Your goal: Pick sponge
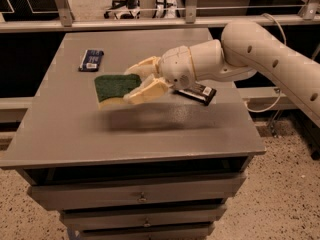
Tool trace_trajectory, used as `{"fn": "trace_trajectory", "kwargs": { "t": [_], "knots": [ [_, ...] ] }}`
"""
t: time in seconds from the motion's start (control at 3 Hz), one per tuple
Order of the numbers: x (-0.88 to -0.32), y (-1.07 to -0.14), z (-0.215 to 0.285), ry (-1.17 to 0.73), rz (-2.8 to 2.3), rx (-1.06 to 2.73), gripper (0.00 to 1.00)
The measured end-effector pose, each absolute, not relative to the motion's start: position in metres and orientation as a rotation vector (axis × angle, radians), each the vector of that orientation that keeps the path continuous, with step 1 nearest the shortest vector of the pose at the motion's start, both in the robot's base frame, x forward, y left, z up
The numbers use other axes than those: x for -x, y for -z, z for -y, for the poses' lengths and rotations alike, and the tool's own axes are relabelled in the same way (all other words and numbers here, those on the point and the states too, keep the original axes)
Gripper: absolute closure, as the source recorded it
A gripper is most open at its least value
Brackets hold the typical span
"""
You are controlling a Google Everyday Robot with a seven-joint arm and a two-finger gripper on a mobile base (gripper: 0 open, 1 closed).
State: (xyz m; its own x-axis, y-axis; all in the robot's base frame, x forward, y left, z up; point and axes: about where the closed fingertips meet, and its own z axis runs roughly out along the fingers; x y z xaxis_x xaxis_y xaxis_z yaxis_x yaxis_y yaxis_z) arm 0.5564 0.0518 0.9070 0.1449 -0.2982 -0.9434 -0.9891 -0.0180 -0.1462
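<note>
The sponge (113, 88) has a dark green top over pale yellow foam. It hangs in the air above the grey table (75, 129), with its shadow on the tabletop below. My gripper (134, 83) reaches in from the right on a cream arm. Its two cream fingers (146, 91) are shut on the sponge's right end, one behind it and one in front.
A dark snack-bar wrapper (91, 59) lies at the table's back left. Another dark wrapper (196, 92) lies under my wrist at the right. Drawers are below the tabletop. A metal rail (150, 21) runs behind the table.
</note>
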Motion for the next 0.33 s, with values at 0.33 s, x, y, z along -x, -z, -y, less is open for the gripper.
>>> {"fn": "trace_trajectory", "kwargs": {
  "t": [0.33],
  "knots": [
    [-0.5564,-0.907,-0.0519,-0.936,-1.314,1.491,1.0]
  ]
}}
